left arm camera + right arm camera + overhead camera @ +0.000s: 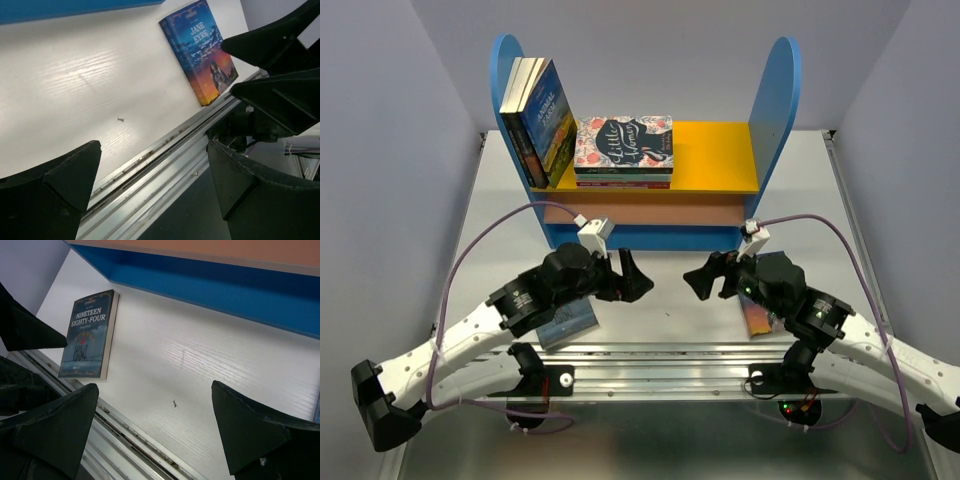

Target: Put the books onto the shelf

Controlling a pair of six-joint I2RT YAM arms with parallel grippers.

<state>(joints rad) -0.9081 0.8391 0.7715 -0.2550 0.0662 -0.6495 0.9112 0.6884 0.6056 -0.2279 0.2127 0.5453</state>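
Jane Eyre [200, 52] and Nineteen Eighty-Four [90, 335] lie flat by the tabletop's [665, 318] near edge, not on the shelf [775, 100] yet. Both jaws are wide and empty. Next, one must grab a book.

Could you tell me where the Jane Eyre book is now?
Jane Eyre lies flat on the table's right side by the near metal rail, partly under the right arm in the top view.

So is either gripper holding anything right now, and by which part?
Nothing is held. The left gripper and right gripper are both open and empty. Jane Eyre and Nineteen Eighty-Four lie flat on the table, untouched.
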